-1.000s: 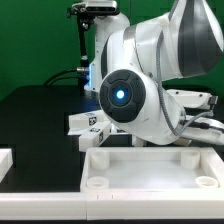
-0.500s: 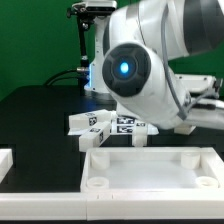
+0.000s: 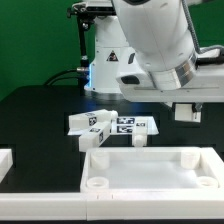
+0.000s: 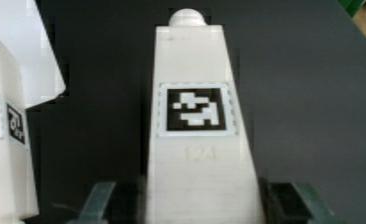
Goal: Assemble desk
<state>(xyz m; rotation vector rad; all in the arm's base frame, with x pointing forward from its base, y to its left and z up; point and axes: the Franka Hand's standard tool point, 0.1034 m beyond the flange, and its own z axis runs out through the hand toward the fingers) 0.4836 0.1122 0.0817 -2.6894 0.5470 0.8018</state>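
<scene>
The desk's big white rimmed panel [image 3: 150, 172] lies flat at the front of the black table, with round corner sockets showing. Tagged white legs [image 3: 110, 124] lie in a group just behind it. My gripper [image 3: 188, 112] hangs low at the exterior view's right, behind the panel's far edge. In the wrist view a white square leg [image 4: 198, 120] with a black-and-white tag and a rounded tip lies lengthwise between my gripper's [image 4: 196, 200] fingers [image 4: 102, 197]. The jaws are closed on it and hold it up off the table. A second tagged leg [image 4: 11, 110] lies beside it.
A white piece [image 3: 6, 160] sits at the table's front edge on the exterior view's left. My arm's big white body [image 3: 150, 45] fills the upper middle. A black stand [image 3: 80, 45] rises behind the table before a green backdrop.
My arm has swung up and toward the exterior view's right. The blue-lit joint has left the picture, and the group of legs behind the panel is now uncovered.
</scene>
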